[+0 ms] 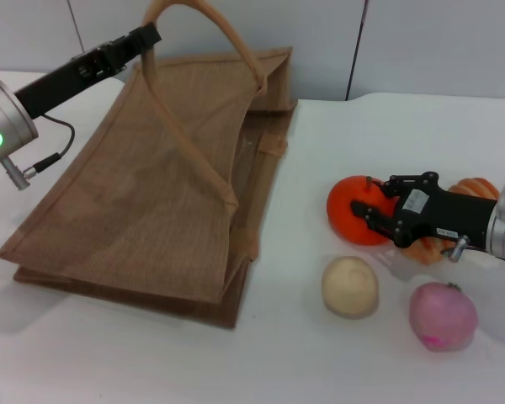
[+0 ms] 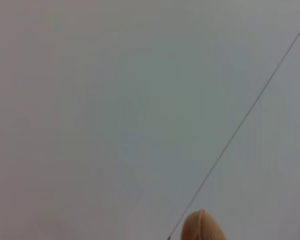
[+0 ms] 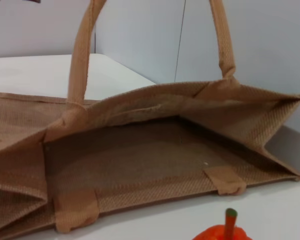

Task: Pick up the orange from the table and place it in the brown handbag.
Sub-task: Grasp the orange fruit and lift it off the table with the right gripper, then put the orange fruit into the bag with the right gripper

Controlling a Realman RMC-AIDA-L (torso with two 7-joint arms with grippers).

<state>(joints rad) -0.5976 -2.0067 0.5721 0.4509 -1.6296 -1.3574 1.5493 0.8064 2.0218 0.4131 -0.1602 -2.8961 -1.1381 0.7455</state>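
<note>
While the brown handbag [image 1: 143,194] lies on white table [image 1: 320,353], right end effector [image 1: 379,212] spread around the orange [image 1: 353,210], left end effector [image 1: 148,35] clamped on handle [image 1: 204,21], grey wall [image 1: 438,46] behind.

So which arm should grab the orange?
The right. Its gripper is already at the orange, jaws open around it. The left gripper is far off, holding up the bag's handle so the bag stays open.

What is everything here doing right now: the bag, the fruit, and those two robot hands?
brown handbag: lying on the table, mouth held open.
orange: on the table, right gripper around it.
left gripper: raised, holding up a bag handle.
cream ball: resting, untouched.
pink fruit: resting, untouched.
</note>
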